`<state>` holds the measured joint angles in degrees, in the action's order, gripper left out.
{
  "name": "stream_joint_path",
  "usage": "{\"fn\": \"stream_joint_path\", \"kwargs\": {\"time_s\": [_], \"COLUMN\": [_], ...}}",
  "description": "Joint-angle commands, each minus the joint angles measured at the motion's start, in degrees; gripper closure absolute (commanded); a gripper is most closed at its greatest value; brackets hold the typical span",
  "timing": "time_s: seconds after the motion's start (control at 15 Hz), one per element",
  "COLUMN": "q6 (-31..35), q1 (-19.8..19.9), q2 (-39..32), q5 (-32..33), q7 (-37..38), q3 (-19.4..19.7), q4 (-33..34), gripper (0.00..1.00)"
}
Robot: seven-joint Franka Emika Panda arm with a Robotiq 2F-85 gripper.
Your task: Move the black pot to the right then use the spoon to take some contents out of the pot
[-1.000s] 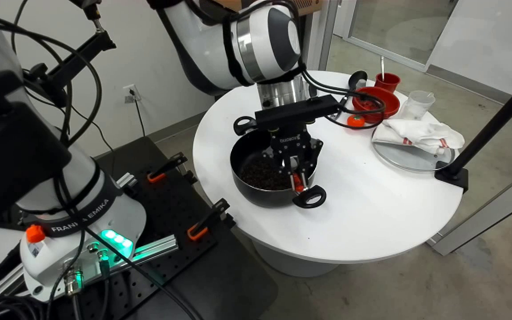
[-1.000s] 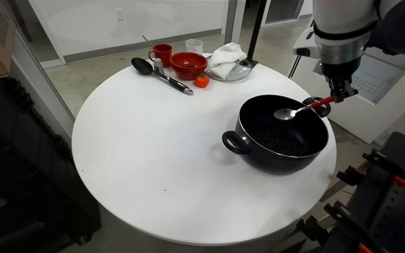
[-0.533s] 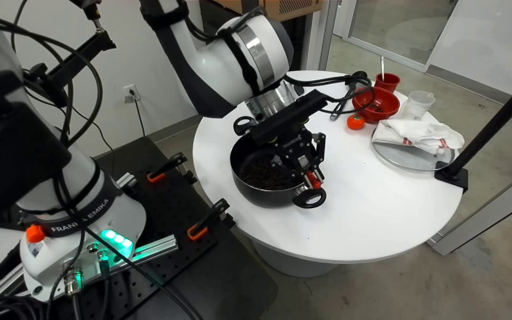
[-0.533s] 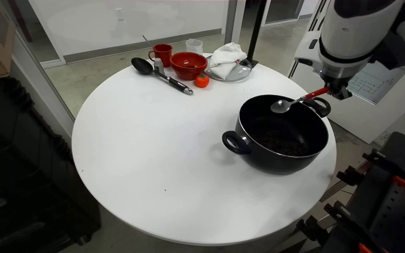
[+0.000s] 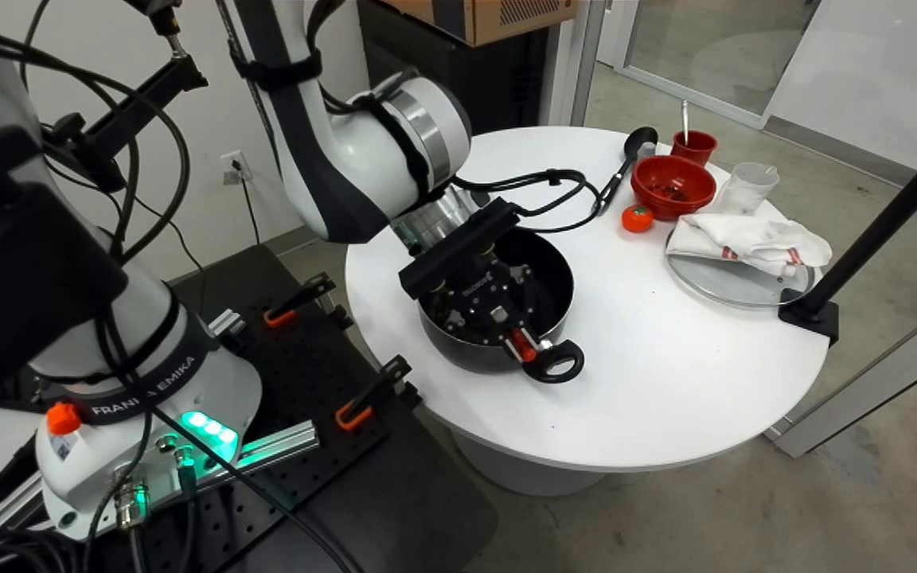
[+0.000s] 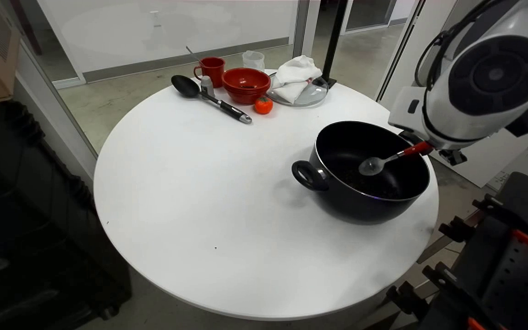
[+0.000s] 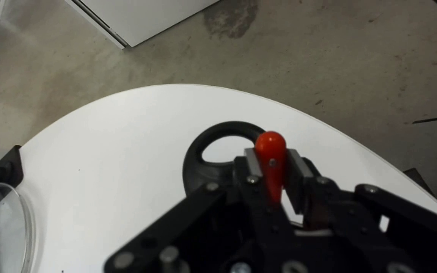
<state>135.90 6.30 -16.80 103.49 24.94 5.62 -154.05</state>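
The black pot (image 6: pixel 360 210) stands on the white round table, its loop handle (image 7: pixel 199 170) showing in the wrist view beside my fingers. Dark grainy contents (image 6: pixel 353 179) lie at its bottom. My gripper (image 7: pixel 273 167) is shut on the red handle of the spoon (image 7: pixel 272 151), which sits between both pads. In an exterior view my gripper (image 5: pixel 520 347) is low over the pot's rim at that loop handle; whether it touches is unclear. The spoon's metal head (image 6: pixel 371 166) slants down inside the pot, below the rim. I cannot tell whether it meets the contents.
At the table's far side are a long black utensil (image 6: pixel 232 110), stacked red bowls (image 6: pixel 245 95), a tomato (image 6: pixel 263 105), a red mug (image 6: pixel 213 72) and a clear cup (image 5: pixel 747 189). A glass lid (image 5: pixel 733 291) bears a white cloth (image 5: pixel 753 239) beside a clamped black pole (image 5: pixel 888 231).
My arm has tilted over and come lower. The spoon's head has gone from near the rim down into the pot. The pot has shifted or tipped slightly; I cannot tell which.
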Motion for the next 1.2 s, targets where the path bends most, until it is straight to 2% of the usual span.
{"fn": "stream_joint_path", "kwargs": {"time_s": [0.0,0.2,0.4,0.73,0.87,1.13], "q6": [-5.5,-8.0,-9.9,-9.7,-9.7,-13.0], "q1": [-1.2,-2.4,-3.1,-2.8,-2.5,-1.9], "q2": [-2.0,-2.3,-4.4,-3.9,-5.2,-9.7], "q5": [2.4,2.0,0.5,-4.6,-12.4,-33.0], "q7": [6.6,10.2,12.2,10.4,4.9,-9.7], "q3": [-3.4,-6.4,-8.5,-9.7,-9.7,-9.2], "q4": [-3.8,-6.4,-5.7,-4.3,-1.0,10.0], "gripper": [0.95,0.95,0.95,0.95,0.95,0.95]}}
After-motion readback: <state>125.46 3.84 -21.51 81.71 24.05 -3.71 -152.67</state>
